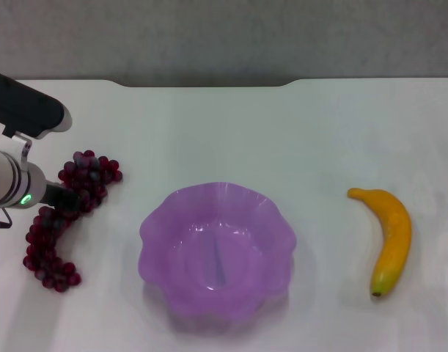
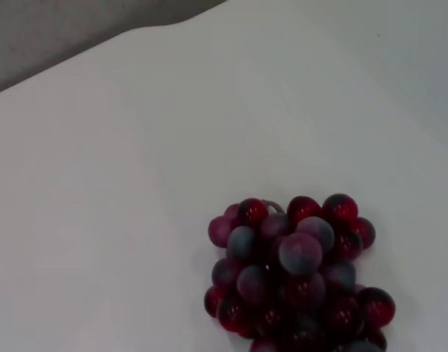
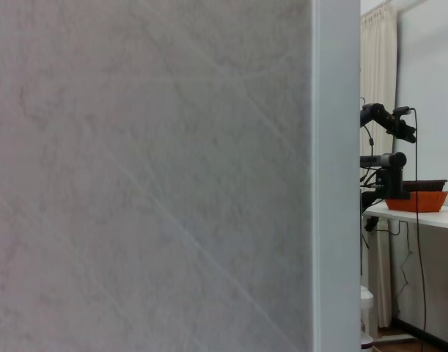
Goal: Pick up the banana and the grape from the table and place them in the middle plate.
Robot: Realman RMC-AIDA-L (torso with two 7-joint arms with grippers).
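Note:
The grape bunch, dark red-purple, lies at the table's left, curving from far to near. My left gripper is low over the bunch's middle, partly covering it. The left wrist view shows the bunch's end close up on the white table. The purple scalloped plate stands in the middle, with nothing in it. The banana lies at the right, apart from the plate. My right gripper is out of view; its wrist camera faces a wall.
The white table has a dark gap along its far edge. The right wrist view shows a grey wall and a distant table with an orange tray.

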